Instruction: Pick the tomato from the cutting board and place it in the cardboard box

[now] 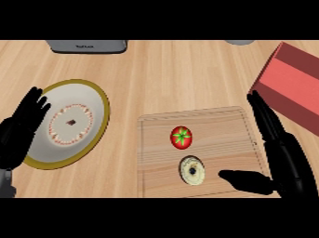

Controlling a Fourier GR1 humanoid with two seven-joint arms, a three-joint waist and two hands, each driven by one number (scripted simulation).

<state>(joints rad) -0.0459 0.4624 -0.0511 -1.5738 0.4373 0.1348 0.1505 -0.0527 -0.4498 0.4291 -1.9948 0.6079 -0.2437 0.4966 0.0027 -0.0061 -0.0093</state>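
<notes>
A red tomato [181,137] with a green stem lies near the middle of the wooden cutting board [210,123]. The red-brown cardboard box [300,88] stands at the right edge, beyond the board's far right corner. My right hand [280,148] is open over the board's right side, fingers straight and pointing away, thumb reaching left below the tomato; it does not touch the tomato. My left hand [16,135] rests open at the left edge, fingers up.
A round cream-coloured object with a dark centre [192,169] lies on the board just below the tomato. A white plate with a gold rim [72,122] sits left of the board. A grey appliance [88,46] stands at the back.
</notes>
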